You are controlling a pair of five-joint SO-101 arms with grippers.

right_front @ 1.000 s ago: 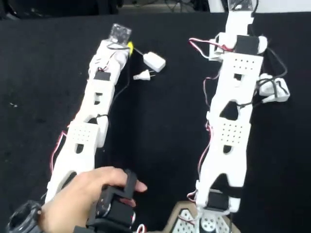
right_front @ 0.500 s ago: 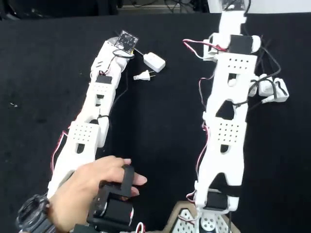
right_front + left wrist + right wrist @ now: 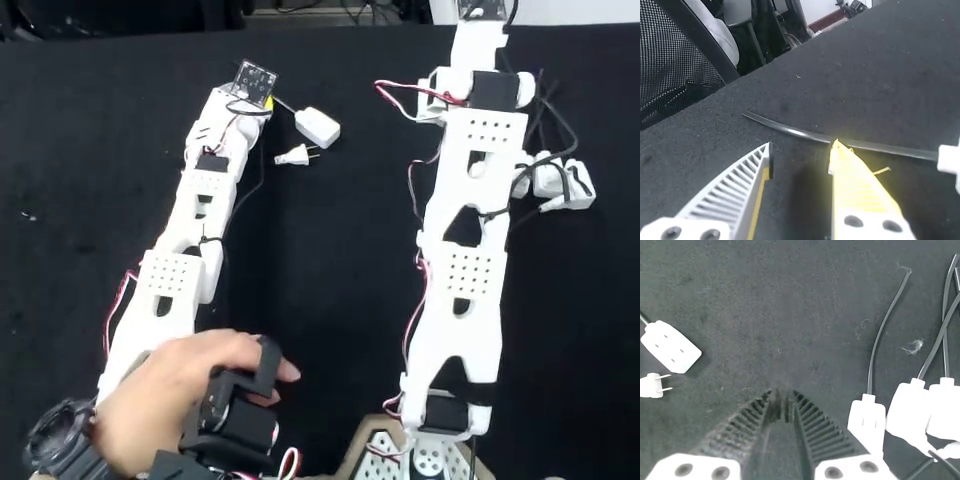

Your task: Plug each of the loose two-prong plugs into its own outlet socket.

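Approach step, one plug already in: left gripper (image 3: 801, 147) is hovering, fingers spread, over a black cable (image 3: 790, 131); right gripper (image 3: 782, 397) fingers are pressing together, empty; loose plug (image 3: 292, 155) is lying just beside its socket (image 3: 318, 127) on the worktop (image 3: 80, 150). Next probably needs pinching the plug squarely.

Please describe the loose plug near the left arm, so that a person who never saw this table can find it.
On the black table, look beside the far end of the left arm. A white outlet block lies there, and the plug lies just next to it, apart from it. It is the smaller piece, with two bare metal prongs.
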